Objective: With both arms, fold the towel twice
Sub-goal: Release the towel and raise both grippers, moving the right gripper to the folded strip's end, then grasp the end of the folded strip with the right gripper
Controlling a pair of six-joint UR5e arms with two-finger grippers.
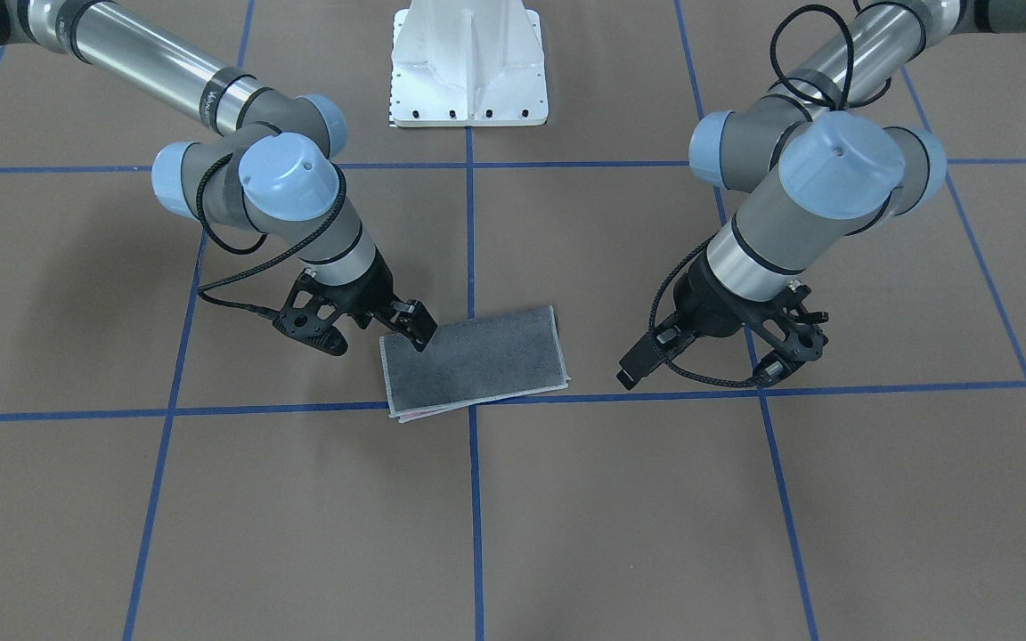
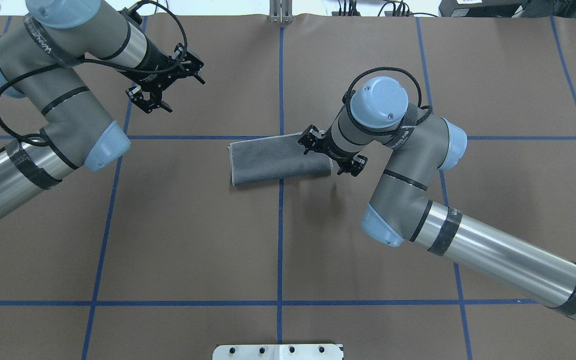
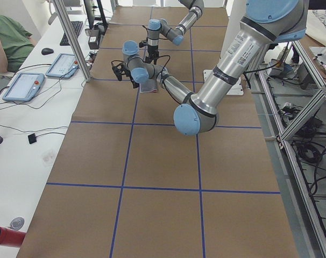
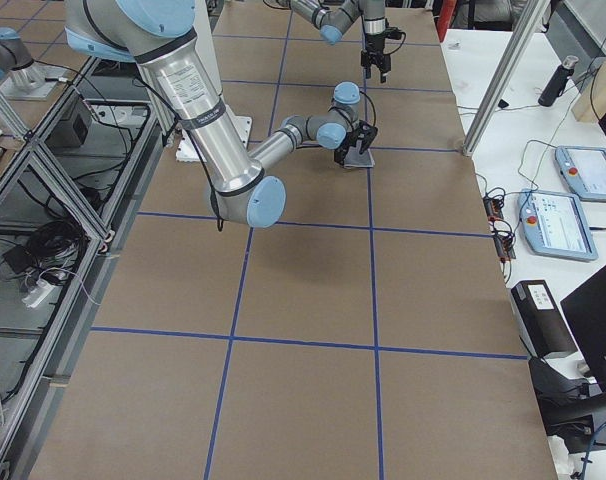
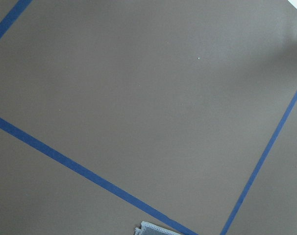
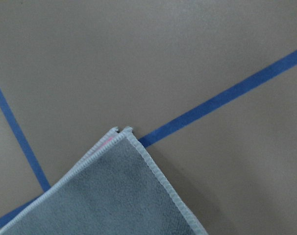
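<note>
Your towel [image 1: 486,361] lies folded in half, dark grey face up, at the middle of the table [image 1: 299,516]. A sliver of pink shows at its edge, which overlaps a blue tape line [image 1: 255,409]. The right gripper [image 1: 415,328] sits over one end corner; it is open and not gripping. The left gripper [image 2: 149,100] hangs well apart from the towel, its jaws spread and holding nothing.

The right gripper [image 4: 353,146] hangs at the towel [image 4: 362,160], perhaps touching it. The left gripper [image 4: 375,70] is well beyond.
</note>
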